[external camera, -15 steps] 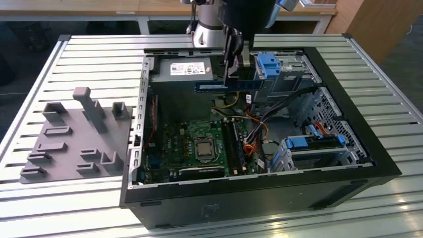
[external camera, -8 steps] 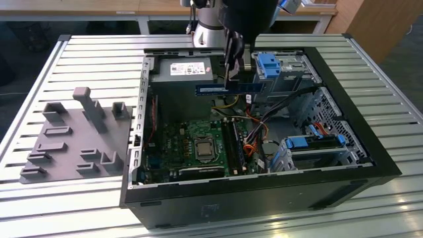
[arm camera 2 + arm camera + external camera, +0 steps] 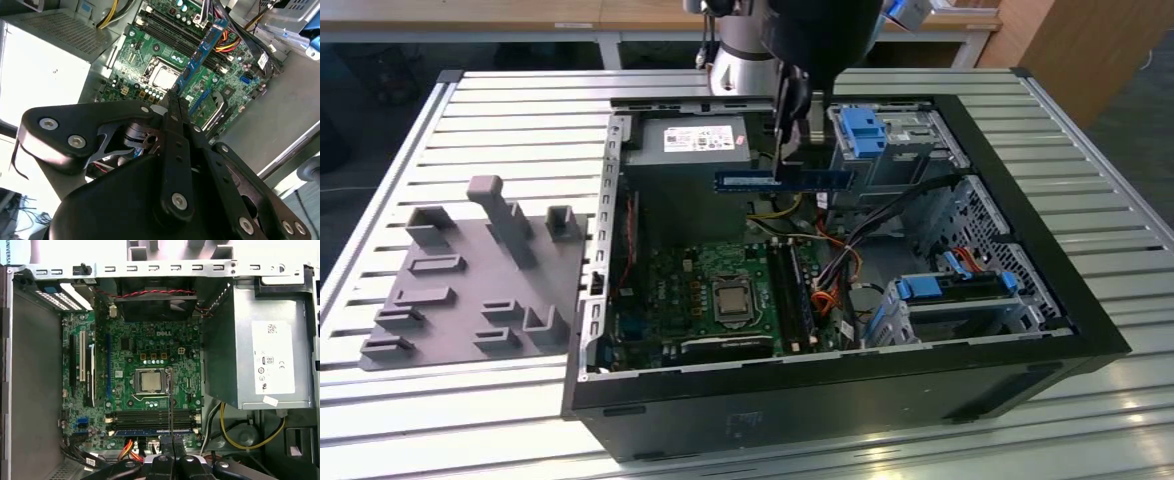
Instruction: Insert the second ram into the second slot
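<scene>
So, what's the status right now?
Gripper jaws shut on second ram. Ram held above motherboard, not in a slot. Cables lie beside the slots.

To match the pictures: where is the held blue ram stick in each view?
Exterior view: ram stick level in the tool, over the case.
Second wrist view: it juts from the tool over the motherboard.
First wrist view: thin edge-on line beside the processor.
Shared landmark: the processor.

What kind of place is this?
Probably a robot lab or workshop. An open computer case sits on a ribbed metal table, a robot's claw holds a blue memory stick over it, and wooden desks stand behind.
</scene>
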`<state>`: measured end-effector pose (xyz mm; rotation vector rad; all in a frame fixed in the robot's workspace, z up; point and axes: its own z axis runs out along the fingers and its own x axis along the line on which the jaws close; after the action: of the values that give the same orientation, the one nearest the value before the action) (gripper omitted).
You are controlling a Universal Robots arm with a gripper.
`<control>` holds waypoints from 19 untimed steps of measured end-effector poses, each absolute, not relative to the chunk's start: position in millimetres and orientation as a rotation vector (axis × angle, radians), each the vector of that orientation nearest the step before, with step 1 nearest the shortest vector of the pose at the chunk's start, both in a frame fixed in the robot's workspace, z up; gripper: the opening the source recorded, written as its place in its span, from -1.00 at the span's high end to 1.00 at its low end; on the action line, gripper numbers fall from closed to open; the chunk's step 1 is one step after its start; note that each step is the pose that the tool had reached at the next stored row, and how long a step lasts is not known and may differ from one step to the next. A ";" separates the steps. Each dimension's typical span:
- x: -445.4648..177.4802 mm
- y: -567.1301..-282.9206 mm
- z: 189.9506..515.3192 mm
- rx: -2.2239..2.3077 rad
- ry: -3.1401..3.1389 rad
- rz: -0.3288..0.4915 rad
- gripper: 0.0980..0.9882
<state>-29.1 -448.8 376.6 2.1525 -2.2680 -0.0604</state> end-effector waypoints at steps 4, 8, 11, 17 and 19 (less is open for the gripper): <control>-29.1 -448.9 376.3 2.096 -2.321 -0.061 0.96; -29.1 -448.9 376.0 2.037 -2.375 -0.061 0.96; -29.1 -448.9 375.7 1.989 -2.416 -0.062 0.96; -29.1 -448.9 375.4 1.902 -2.487 -0.062 0.96; -29.1 -448.9 375.3 1.875 -2.508 -0.063 0.96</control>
<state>-29.1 -448.9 375.3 1.8755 -2.5075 -0.0626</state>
